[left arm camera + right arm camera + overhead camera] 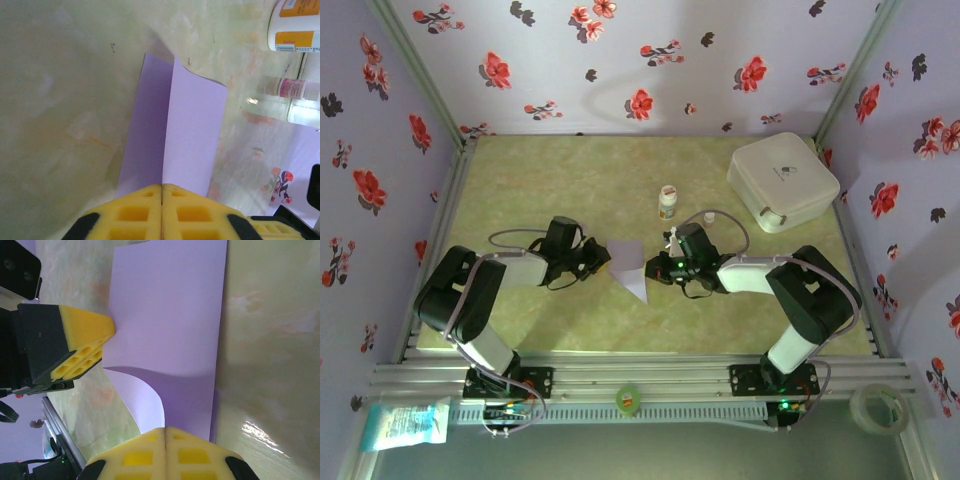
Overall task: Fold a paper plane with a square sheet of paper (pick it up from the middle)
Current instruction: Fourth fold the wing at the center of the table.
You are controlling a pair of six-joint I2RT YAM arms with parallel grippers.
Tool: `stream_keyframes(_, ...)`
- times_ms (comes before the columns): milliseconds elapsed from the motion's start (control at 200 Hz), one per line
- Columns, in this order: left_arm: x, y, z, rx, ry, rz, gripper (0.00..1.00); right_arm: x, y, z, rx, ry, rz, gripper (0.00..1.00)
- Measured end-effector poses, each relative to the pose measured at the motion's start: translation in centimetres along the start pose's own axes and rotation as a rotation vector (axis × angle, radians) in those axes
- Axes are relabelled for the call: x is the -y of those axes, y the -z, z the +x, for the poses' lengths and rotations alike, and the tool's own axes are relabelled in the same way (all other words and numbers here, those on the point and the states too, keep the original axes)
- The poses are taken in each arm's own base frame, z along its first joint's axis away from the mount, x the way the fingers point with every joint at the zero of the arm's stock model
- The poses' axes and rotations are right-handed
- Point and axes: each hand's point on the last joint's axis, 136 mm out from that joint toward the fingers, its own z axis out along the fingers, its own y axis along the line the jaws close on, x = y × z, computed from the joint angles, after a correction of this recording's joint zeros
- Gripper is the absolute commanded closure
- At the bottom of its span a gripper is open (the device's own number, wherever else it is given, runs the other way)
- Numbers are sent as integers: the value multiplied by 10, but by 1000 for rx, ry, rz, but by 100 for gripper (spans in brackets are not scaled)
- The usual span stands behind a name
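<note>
The square sheet of paper (pixel 630 265) is pale lilac and hangs folded just above the mat between the two arms. My left gripper (pixel 604 259) is shut on its left edge. In the left wrist view the crease runs straight out from the closed yellow fingertips (pixel 161 186), with a lilac panel (pixel 192 135) on each side of it. My right gripper (pixel 656 268) is shut on the opposite edge. In the right wrist view the paper (pixel 170 310) rises from the closed tips (pixel 165 429), one flap (pixel 142 400) curls loose, and the left gripper's yellow fingers (pixel 85 337) pinch the far side.
A white rounded box (pixel 783 180) stands at the back right. A white bottle with an orange label (pixel 667 202) and a smaller bottle (pixel 709 218) stand just behind the right gripper. A tape roll (pixel 877 408) lies off the mat at the front right. Flowered walls enclose three sides.
</note>
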Motion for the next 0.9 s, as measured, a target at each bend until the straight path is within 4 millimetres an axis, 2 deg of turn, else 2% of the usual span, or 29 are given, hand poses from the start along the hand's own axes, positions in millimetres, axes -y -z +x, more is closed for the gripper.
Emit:
stream_keyframes(55,1,0,-1,3,2,5,100,1,0,1,-4,-3,5,92)
stream_keyframes(140,4,0,-2,12,2,14,100,7,0,4,-18,-7,34,75)
stream_keyframes(185,5,1,-3,29,1,20,100,11,1,5,-27,5,63,71)
stream_keyframes(350,10,12,-2,89,14,33,100,14,21,-11,18,80,215,66)
stream_keyframes(435,13,18,-2,123,22,40,100,6,36,-23,71,137,257,64)
stream_keyframes(545,13,19,-1,154,41,33,100,-5,47,-27,134,257,287,63)
stream_keyframes(625,11,18,1,164,54,23,100,-19,43,-12,156,408,294,63)
stream_keyframes(750,14,15,7,168,68,21,100,-37,26,25,149,684,297,63)
stream_keyframes(820,17,15,10,176,75,23,100,-40,18,36,154,803,307,62)
stream_keyframes(900,23,17,12,185,78,34,100,-35,12,40,157,899,344,62)
